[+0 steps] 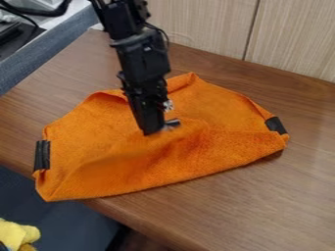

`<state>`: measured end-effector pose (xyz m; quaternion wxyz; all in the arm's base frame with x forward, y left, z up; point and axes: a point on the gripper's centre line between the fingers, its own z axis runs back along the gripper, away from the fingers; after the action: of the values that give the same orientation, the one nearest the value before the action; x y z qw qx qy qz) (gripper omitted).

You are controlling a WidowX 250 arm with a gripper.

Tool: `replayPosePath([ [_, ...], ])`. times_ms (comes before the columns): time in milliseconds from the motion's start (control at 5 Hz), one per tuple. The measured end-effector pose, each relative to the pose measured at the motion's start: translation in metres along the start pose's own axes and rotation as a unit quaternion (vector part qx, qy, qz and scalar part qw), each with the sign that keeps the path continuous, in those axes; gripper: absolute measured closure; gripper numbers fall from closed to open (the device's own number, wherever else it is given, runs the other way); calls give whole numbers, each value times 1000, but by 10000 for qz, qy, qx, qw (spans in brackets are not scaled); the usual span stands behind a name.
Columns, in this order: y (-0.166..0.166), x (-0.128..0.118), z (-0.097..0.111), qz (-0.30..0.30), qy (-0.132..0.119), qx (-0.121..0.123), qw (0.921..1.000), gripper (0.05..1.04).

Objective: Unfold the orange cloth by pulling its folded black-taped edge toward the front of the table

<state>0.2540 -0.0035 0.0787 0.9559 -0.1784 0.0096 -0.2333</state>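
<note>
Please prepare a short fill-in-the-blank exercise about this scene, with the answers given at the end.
The cloth on the wooden table is ____ in colour.
The number of black patches seen on it is ____.
The gripper down at the cloth is mostly ____ in colour.
A yellow thing shows in the picture's lower ____ corner.

orange; two; black; left

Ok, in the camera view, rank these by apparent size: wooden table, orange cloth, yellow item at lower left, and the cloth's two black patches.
1. Wooden table
2. Orange cloth
3. Yellow item, cut off by the frame
4. Left black patch and right black patch, too alike to rank
</note>
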Motion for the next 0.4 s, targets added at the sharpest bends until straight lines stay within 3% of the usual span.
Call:
replayPosePath([
  [200,-21,-2,-12,-415,200,-149,9988,1030],
  [400,-36,-5,-18,-770,120,-384,9962,1030],
])
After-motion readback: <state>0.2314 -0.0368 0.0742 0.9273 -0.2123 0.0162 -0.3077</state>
